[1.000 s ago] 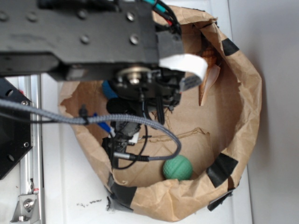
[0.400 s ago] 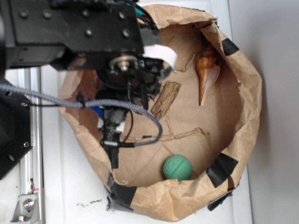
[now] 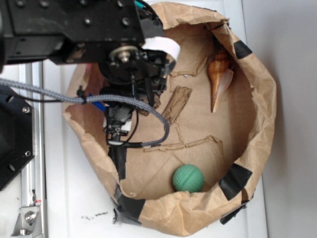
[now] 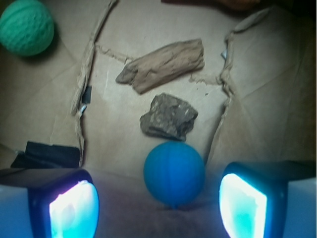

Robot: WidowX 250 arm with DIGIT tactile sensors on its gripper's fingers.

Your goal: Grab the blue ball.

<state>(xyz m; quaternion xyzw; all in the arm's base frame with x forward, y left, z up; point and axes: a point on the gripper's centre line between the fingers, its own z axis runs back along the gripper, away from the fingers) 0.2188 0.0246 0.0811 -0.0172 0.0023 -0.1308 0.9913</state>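
1. The blue ball (image 4: 174, 172) lies on the brown paper floor of the paper-lined basin (image 3: 262, 99), between the two glowing pads of the gripper (image 4: 158, 206), whose jaws stand wide apart and grip nothing; neither pad touches the ball.
2. The step in hand appears to be the final approach: the next move likely calls for a short descent, then closing the jaws squarely on the ball.
3. Just beyond the ball sits a dark rock (image 4: 169, 117), very near it, and it could foul a fingertip if the gripper drifts forward.
4. Farther off lies a piece of bark (image 4: 162, 65).
5. The green ball (image 4: 26, 27) rests well apart, far left in the wrist view, no obstacle.
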